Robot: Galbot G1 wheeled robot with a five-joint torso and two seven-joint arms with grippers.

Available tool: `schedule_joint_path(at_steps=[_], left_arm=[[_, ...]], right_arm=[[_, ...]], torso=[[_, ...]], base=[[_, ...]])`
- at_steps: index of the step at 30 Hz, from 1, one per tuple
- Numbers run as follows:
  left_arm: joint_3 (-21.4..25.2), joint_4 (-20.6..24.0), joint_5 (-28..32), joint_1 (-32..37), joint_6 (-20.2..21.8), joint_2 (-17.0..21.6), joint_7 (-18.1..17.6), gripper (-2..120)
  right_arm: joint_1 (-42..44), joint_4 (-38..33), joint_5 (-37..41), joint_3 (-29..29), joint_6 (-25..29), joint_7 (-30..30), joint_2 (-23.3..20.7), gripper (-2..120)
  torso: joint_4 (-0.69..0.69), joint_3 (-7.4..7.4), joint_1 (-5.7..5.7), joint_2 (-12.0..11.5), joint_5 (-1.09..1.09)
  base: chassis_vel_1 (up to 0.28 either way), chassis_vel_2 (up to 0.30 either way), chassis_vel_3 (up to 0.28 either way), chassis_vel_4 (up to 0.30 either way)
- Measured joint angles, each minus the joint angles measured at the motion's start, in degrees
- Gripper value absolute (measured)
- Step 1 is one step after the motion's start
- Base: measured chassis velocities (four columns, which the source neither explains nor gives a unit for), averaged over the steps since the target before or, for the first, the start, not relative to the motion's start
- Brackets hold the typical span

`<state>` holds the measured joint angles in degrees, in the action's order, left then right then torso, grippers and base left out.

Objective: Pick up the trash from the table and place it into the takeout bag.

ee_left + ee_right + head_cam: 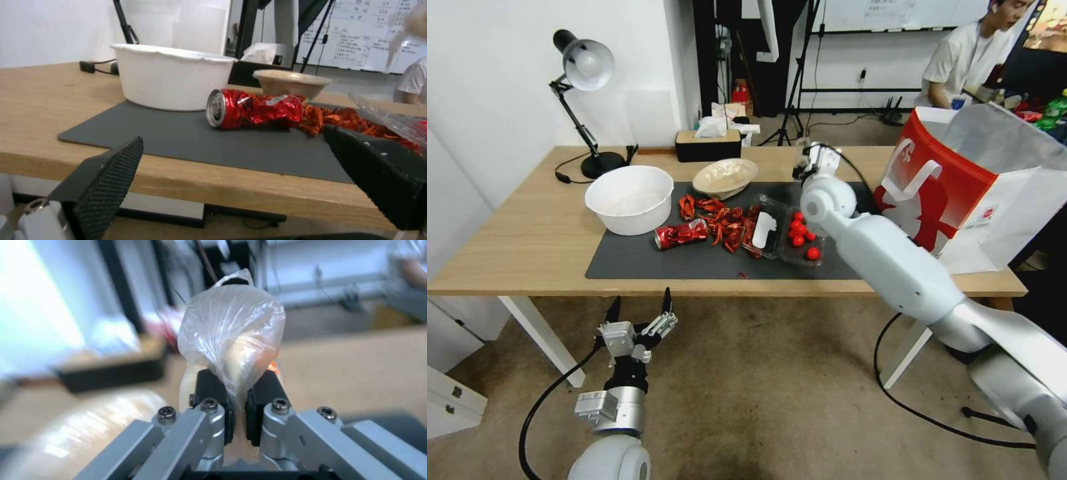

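Right end effector pinches the knotted clear bag, its contents unclear; left end effector spread

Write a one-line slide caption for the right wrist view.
Right claw shut on the knotted clear bag, held above the table.

You will find no legible text. Whiteboard: rows of handwriting, too small to read. Takeout bag: white design on the red face, plus a small round red label, unreadable.
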<state>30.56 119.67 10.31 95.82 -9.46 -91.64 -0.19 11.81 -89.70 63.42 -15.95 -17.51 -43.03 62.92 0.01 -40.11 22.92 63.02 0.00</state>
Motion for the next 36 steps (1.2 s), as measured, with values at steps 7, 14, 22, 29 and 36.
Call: schedule_joint_path(at_steps=[7,14,22,29,36], left_arm=[[-0.3,0.0,-0.5,0.1,0.0,-0.1,0.0,100],[-0.5,0.1,-0.8,0.3,0.0,-0.1,0.1,100],[-1.4,0.2,-1.4,0.4,0.0,-0.4,0.3,100],[-2.0,0.4,-2.0,0.7,0.0,-0.5,0.5,100],[-2.3,0.7,-2.4,1.6,-0.7,-0.5,0.7,100]], right_arm=[[0.3,-13.2,0.6,6.4,1.1,1.5,-5.3,3],[0.3,-16.1,0.7,11.9,0.7,0.3,-8.3,3],[2.2,-14.8,-0.1,21.6,-3.2,-3.4,-16.2,3],[9.7,-14.2,-0.6,27.6,-8.7,-6.0,-20.4,3],[16.6,-14.1,-0.5,29.7,-11.6,-7.5,-21.7,3]], torso=[[0.00,0.01,0.00,0.0,0.00],[0.00,0.01,0.00,0.0,0.00],[-0.02,0.01,0.00,0.0,0.00],[0.00,0.00,0.00,0.0,0.02],[-0.01,0.00,0.00,0.0,0.00]], base=[[0.000,0.000,0.000,0.000],[0.000,0.000,0.000,0.000],[0.000,0.000,0.000,0.000],[0.000,0.000,0.000,0.000],[0.000,0.000,0.000,0.000]])
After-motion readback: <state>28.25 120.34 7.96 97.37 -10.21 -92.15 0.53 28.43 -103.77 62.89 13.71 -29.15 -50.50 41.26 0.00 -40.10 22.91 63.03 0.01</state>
